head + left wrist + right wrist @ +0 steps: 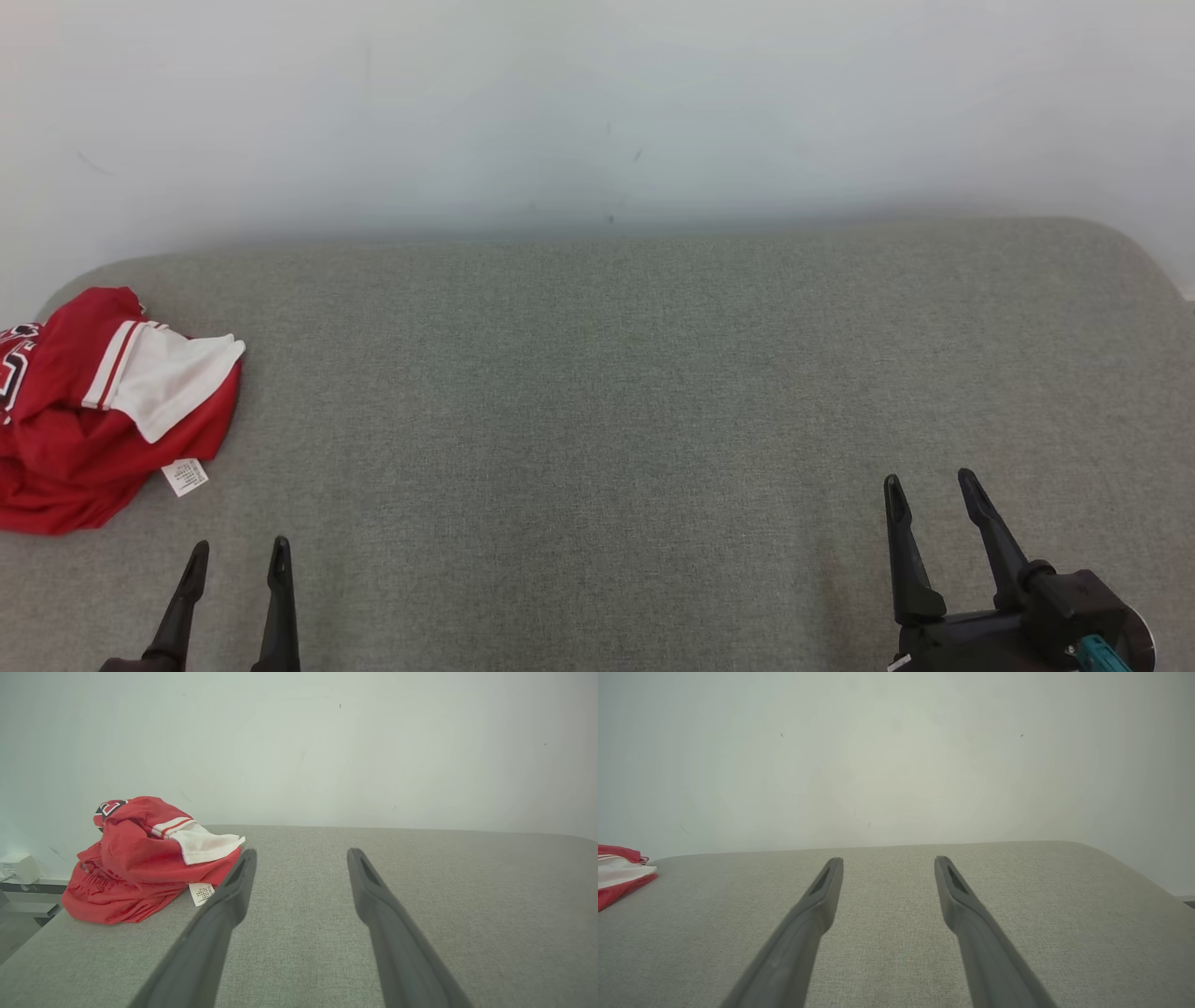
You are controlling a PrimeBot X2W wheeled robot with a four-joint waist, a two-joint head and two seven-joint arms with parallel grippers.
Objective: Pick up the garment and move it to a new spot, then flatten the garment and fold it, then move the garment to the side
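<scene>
- Two dark, long-fingered hands are held low over a grey woven-fabric surface (597,392). The left hand (239,544) is spread wide, with nothing between its fingers.
- The right hand (930,478) is likewise spread and empty, and its fingers are pointed toward a plain pale wall (597,112).
- A crumpled red garment with a white panel and red-and-white stripe trim (65,439) is bunched on the surface. It lies ahead of the left hand and off to that hand's left, near the fingertips but apart from them.
- A small white printed label (185,476) is turned out at the garment's edge nearest the left hand. It is laid flat on the surface just ahead of that hand's outer fingertip.
- Seen from the left wrist, the garment (131,868) is heaped by the surface's left edge, with its white panel folded over the top toward the hand.
- From the right hand the garment (616,882) is set well apart, far off to that hand's left.
</scene>
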